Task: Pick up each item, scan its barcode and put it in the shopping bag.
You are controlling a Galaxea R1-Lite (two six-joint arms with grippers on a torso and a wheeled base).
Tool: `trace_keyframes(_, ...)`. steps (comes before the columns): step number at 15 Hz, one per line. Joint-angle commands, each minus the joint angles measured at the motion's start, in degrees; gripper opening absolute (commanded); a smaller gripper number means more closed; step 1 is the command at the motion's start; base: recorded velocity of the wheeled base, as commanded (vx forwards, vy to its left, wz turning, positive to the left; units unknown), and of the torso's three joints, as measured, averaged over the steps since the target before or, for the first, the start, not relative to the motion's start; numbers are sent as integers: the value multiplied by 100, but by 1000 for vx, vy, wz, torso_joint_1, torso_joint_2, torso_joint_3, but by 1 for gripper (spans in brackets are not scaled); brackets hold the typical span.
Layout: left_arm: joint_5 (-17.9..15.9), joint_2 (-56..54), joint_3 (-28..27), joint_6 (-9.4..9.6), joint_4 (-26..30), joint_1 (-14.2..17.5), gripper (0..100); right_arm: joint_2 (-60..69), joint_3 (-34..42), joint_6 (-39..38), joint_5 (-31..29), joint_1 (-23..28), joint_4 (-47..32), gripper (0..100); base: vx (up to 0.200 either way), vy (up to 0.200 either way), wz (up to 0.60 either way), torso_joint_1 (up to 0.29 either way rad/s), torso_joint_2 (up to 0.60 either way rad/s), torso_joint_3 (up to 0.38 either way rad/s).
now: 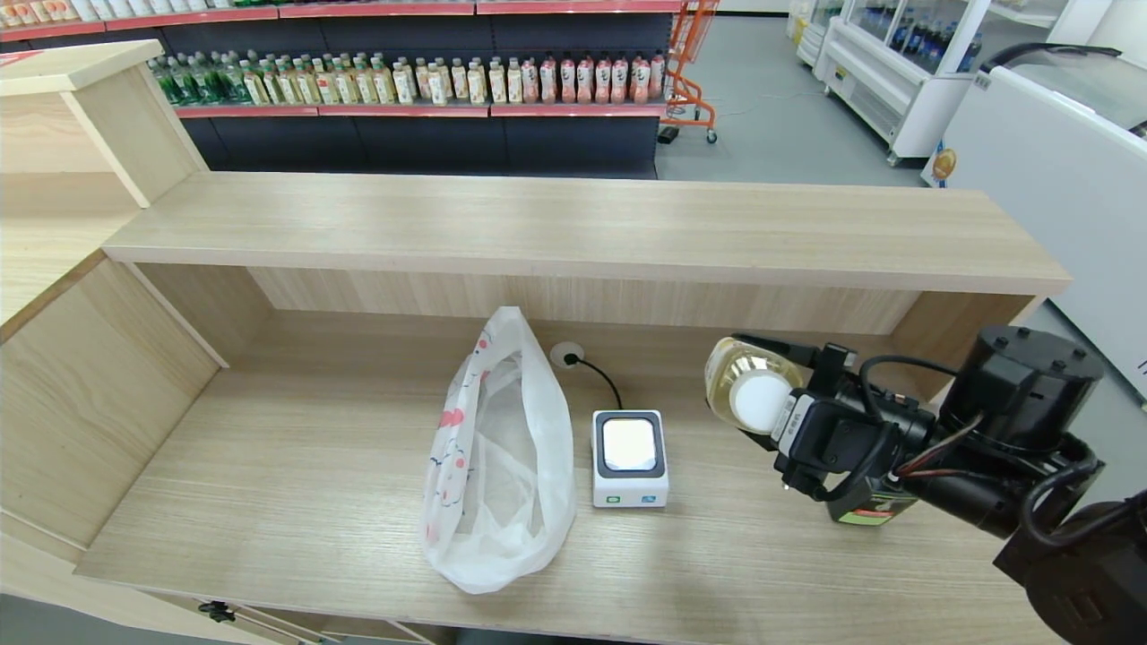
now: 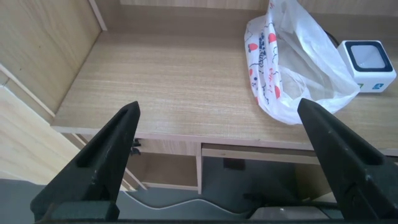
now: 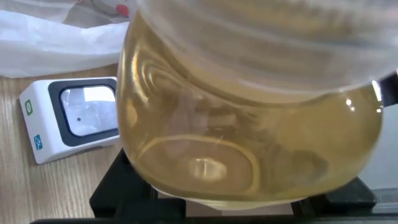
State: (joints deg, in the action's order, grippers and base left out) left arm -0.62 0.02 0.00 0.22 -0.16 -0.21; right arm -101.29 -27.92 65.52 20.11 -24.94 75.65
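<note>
The right gripper (image 1: 771, 390) has its jaws clamped on a clear bottle (image 1: 728, 376) of yellowish liquid with a white cap. It holds the bottle tipped on its side above the counter (image 1: 269, 484), off to the right of the barcode scanner (image 1: 629, 457). In the right wrist view the bottle's base (image 3: 249, 124) looms large, with the scanner's glass window (image 3: 81, 112) just beyond it and a fold of the shopping bag (image 3: 56, 37) behind that.

So this looks like the scanning step: item in hand, not yet over the reader. No label or barcode shows on the bottle, so the next move probably calls for carrying it leftward over the window and rolling it until the code faces the glass.

The white shopping bag (image 1: 497, 457) slumps just left of the scanner, its mouth loose, so the drop will need care. The left gripper (image 2: 217, 109) hangs over the counter's near edge, jaws spread wide and empty. A dark, green-labelled item (image 1: 869, 512) sits under the right arm, mostly hidden.
</note>
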Motion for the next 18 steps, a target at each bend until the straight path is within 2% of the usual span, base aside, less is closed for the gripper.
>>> trace_keyframes(1, 1, -2, 0, 13, -2, 3, 100, -40, 23, 57, 1, -2, 2, 0, 0, 0, 0, 0, 0, 0)
trace_keyframes(2, 9, -2, 0, -40, -2, 3, 100, -49, 41, 136, 10, -11, 2, 0, 0, 200, 0, 7, 2, 7)
trace_keyframes(7, 9, -2, 0, -40, -2, 3, 100, -136, -3, 145, -113, -274, 2, 0, 0, 200, 0, 6, -1, 1)
trace_keyframes(10, 9, -2, 0, -40, -2, -6, 100, -303, -12, 180, -122, -239, 19, 0, 0, 200, 0, -6, 1, 6)
trace_keyframes(14, 9, -2, 0, -31, -2, 3, 100, -752, -12, 242, -87, 235, 538, 0, 0, 0, 0, 0, 0, 0)
trace_keyframes(18, 9, -2, 0, -31, -2, 3, 100, -1007, -12, 242, -104, 332, 582, 0, 0, 0, 0, 0, 0, 0)
